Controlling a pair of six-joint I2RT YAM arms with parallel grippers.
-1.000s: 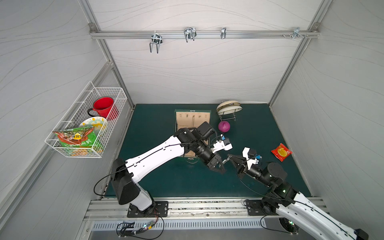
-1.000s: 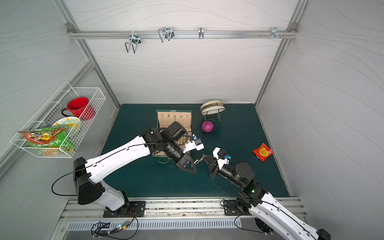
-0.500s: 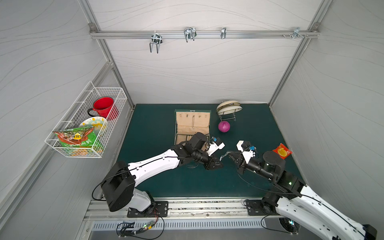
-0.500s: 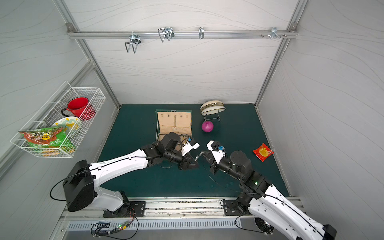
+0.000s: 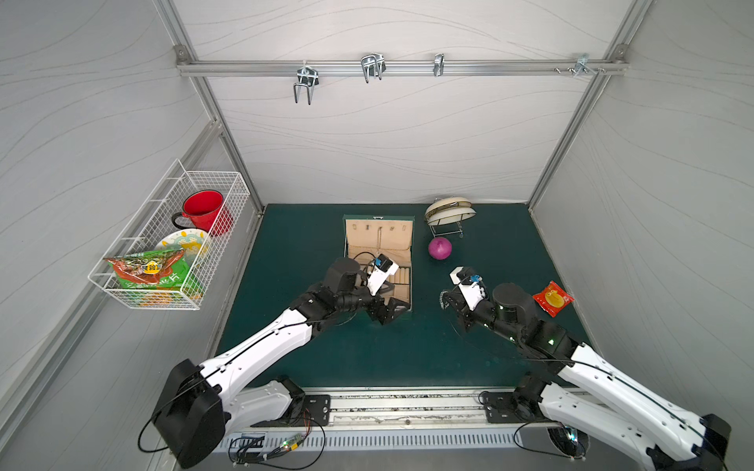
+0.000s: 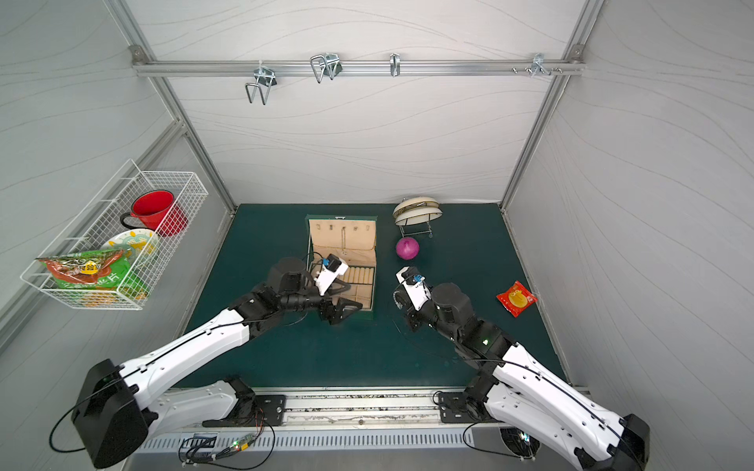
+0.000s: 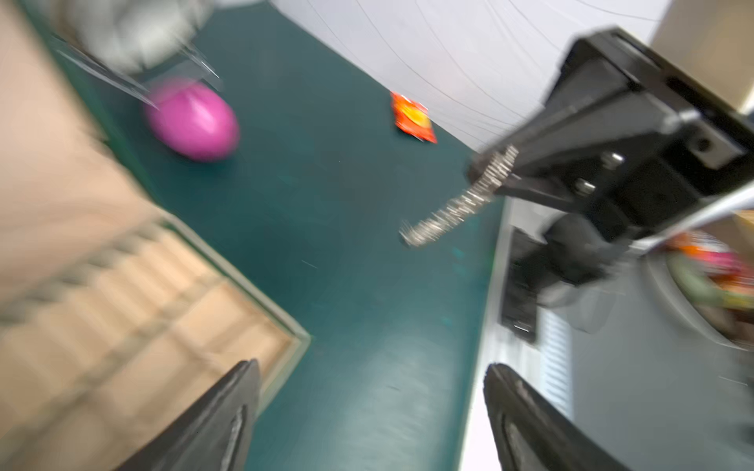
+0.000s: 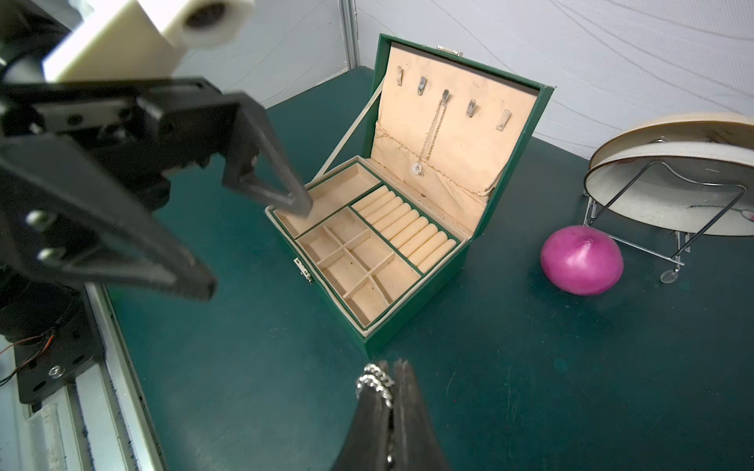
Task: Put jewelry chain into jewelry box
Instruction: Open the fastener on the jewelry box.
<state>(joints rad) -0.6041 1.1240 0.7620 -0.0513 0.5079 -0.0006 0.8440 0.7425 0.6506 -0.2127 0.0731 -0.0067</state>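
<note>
Jewelry chain (image 8: 374,382) is pinched in your right end effector (image 8: 391,369), jaws together on a few links. It hangs above the counter (image 8: 530,387) near the jewelry box (image 8: 426,301), not over it yet. Box lid is up, and the compartments look empty. Left end effector (image 8: 251,246) has jaws apart with nothing in them, parked at the box's near edge.

Looks like the carry-over step. Raise the chain so its loose tail clears the green wall. Come over the long open compartment, lower tail first, then let go. Pull your left arm clear so the tail can't snag it.

Right wrist view shows the lining and a thin chain (image 8: 432,130) hung in the lid, but only the top links of yours. Left wrist view, blurred, shows the jewelry chain (image 7: 457,206) dangling full length. In both top views it's a tiny glint.
</note>
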